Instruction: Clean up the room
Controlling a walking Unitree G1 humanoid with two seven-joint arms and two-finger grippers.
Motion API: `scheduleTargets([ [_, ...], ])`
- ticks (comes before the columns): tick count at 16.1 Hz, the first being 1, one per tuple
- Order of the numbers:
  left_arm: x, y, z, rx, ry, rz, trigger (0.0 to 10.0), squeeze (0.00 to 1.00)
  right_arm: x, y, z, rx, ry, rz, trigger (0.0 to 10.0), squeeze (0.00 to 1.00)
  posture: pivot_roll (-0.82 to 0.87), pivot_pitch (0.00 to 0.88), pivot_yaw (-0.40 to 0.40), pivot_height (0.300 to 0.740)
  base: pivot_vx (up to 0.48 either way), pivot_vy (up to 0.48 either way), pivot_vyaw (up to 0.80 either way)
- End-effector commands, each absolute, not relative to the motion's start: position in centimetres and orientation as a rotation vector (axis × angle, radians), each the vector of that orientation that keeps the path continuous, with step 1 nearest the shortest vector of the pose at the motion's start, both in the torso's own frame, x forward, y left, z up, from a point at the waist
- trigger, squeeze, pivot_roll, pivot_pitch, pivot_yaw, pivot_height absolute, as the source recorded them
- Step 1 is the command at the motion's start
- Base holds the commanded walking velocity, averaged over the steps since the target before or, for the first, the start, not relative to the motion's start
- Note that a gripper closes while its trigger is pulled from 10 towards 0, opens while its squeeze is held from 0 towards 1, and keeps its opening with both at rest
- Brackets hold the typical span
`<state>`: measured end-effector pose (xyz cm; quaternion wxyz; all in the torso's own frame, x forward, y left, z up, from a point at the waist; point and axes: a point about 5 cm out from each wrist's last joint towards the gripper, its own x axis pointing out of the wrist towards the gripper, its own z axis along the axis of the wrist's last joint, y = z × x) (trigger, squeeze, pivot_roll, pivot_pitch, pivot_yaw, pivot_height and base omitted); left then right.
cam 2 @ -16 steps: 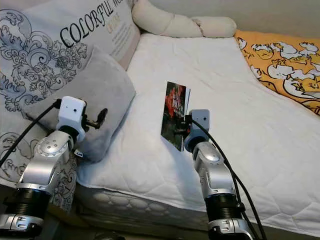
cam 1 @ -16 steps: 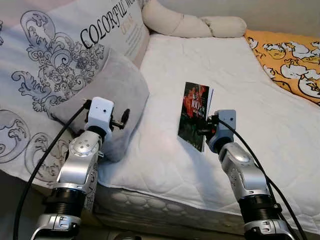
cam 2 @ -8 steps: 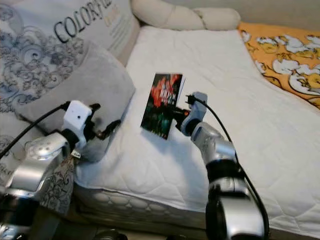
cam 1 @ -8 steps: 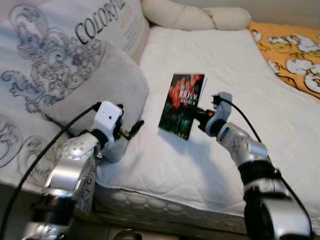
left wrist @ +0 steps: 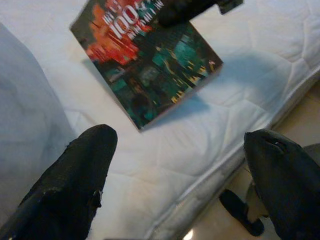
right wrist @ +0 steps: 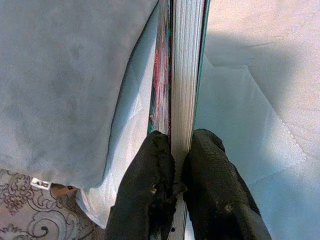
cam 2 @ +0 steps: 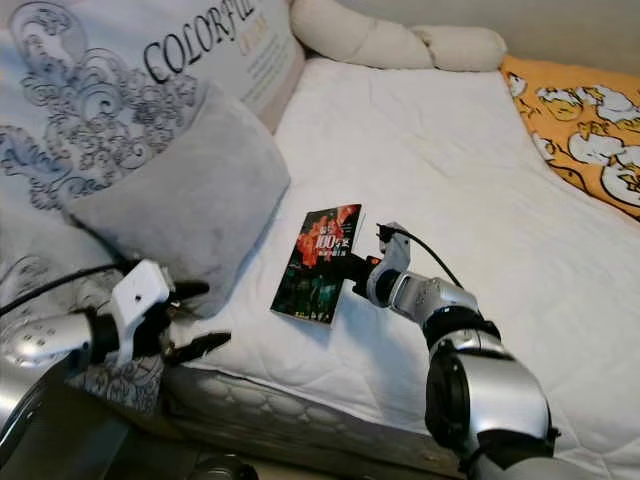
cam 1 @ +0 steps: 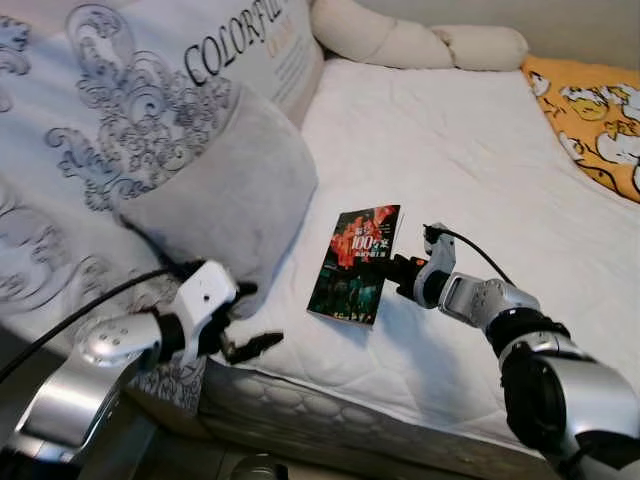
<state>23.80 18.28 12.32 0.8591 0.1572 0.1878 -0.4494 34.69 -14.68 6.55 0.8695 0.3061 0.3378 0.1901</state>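
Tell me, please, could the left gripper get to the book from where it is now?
Probably yes. The left gripper hangs open at the mattress edge beside the grey pillow, with only bare mattress before the book, which the right gripper holds.

Silver jointed arms, black cables, black-fingered left pincer (cam 1: 245,350).

book (cam 1: 354,265): glossy printed cover, matt paper page edges
bed (cam 1: 470,170): white quilted cloth, stitched, softly matt
grey pillow (cam 1: 232,195): plain matt cloth, slightly fuzzy
printed pillow (cam 1: 120,110): smooth cloth with dark ornament and lettering
orange blanket (cam 1: 595,110): patterned cloth
right pincer (right wrist: 172,165): black fingers, finely textured matt pads
arms: brushed silver metal, white plastic housings
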Motion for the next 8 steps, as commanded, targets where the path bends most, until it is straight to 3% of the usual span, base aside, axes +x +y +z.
scheduleTargets([
  [1, 23.47, 18.09, 12.78, 0.333, 0.397, -0.959, 10.0, 0.0, 35.25, -14.69, 7.14, 0.571, 0.674, 0.402, 10.0, 0.0, 0.16, 0.0, -0.045, 0.74, 0.0, 0.0, 0.0],
  [2, 23.18, 18.07, 12.77, 0.33, 0.406, -0.961, 10.0, 0.0, 35.34, -14.92, 6.88, 0.489, 0.666, 0.365, 10.0, 0.43, 0.16, 0.0, -0.047, 0.74, 0.0, 0.0, 0.0],
  [3, 23.09, 18.04, 12.76, 0.329, 0.41, -0.962, 10.0, 0.0, 35.37, -14.95, 6.82, 0.466, 0.665, 0.352, 10.0, 1.0, 0.16, 0.0, -0.047, 0.74, 0.0, 0.0, 0.0],
  [8, 23.11, 17.67, 12.81, 0.323, 0.423, -0.961, 10.0, 0.0, 36.1, -15.34, 7.28, 0.185, 0.628, 0.301, 10.0, 1.0, 0.16, 0.0, -0.05, 0.74, 0.0, 0.0, 0.0],
])
